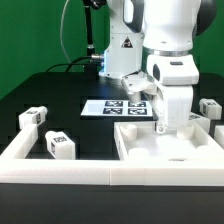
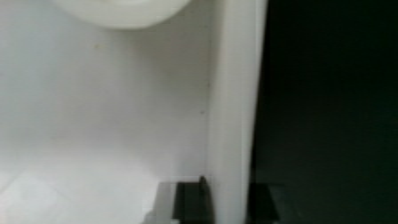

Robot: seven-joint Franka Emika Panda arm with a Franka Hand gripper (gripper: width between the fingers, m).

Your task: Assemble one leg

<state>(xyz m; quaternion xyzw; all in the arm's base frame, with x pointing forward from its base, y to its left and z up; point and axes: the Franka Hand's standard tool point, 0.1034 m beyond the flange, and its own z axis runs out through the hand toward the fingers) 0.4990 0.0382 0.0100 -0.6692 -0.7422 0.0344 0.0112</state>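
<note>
The large flat white panel (image 1: 170, 152) lies at the front right, and my gripper (image 1: 165, 124) stands on its raised rim. In the wrist view my gripper (image 2: 231, 205) has its dark fingers (image 2: 187, 203) on either side of the white rim wall (image 2: 231, 110), pressed against it. A round white boss (image 2: 121, 12) of the panel shows beyond. Small white tagged legs lie loose: one leg (image 1: 33, 117) and a second (image 1: 60, 144) at the exterior view's left, a third (image 1: 210, 107) at the right.
The marker board (image 1: 112, 107) lies flat behind the panel. Another tagged white block (image 1: 135, 85) shows beside the arm. A low white wall (image 1: 55, 168) runs along the table's front edge and up the left side.
</note>
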